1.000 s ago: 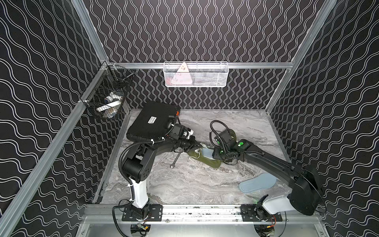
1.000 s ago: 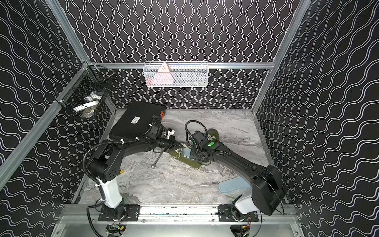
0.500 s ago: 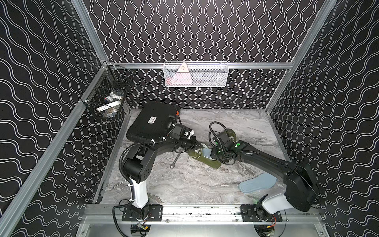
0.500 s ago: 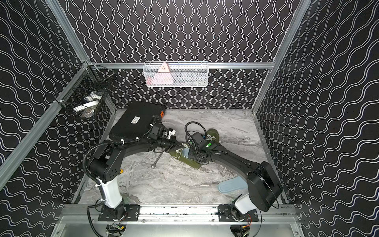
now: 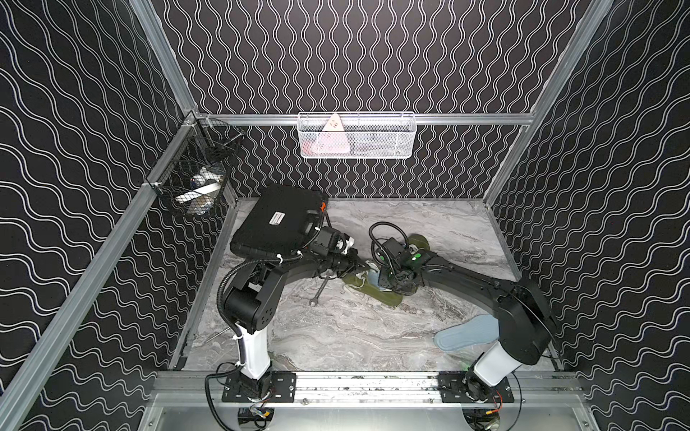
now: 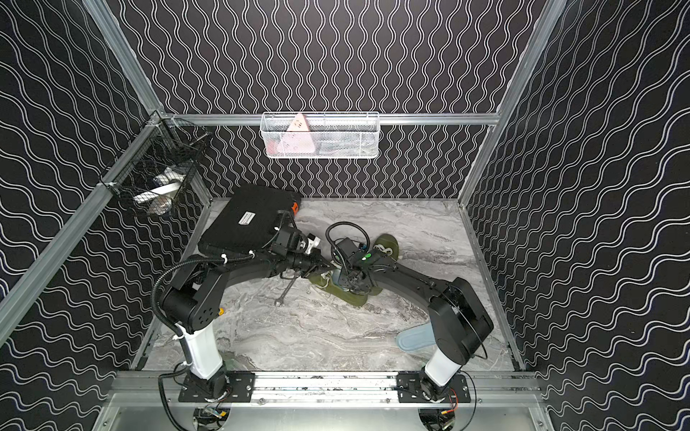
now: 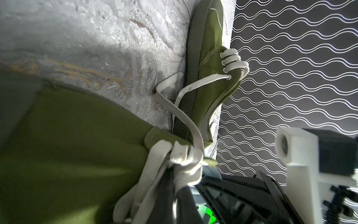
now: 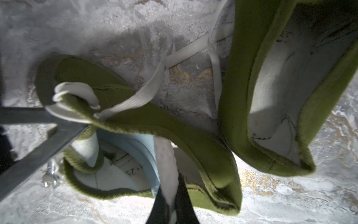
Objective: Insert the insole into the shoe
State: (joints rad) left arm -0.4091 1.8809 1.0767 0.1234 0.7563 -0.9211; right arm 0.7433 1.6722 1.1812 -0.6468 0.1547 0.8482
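Desk (image 5: 336,336) is grey marble; black case (image 5: 278,224) sits at its far left; white mesh basket (image 5: 356,136) hangs on the far wall and black wire basket (image 5: 194,179) on the left wall.

We see both arms reaching in to mid-desk and meeting at the shoe (image 5: 388,298); it's olive green and lies on the desk between them; second shoe (image 5: 418,240) lies just beside it on the far right side; we can't tell if they touch.

Spare insole (image 5: 466,332), light blue, lies flat near right, well apart from the shoes, partly behind the right arm.

Insole (image 8: 143,147) is partly in the shoe; one end curves down into the opening, the other sticks out.

Wrench (image 5: 321,289) lies on the desk just left of the shoe.

Left fingers (image 5: 363,266) are clenched on the shoe's laced edge, laces (image 7: 180,155) bunched round them; right fingers (image 5: 382,281) are clamped on the insole's free end.
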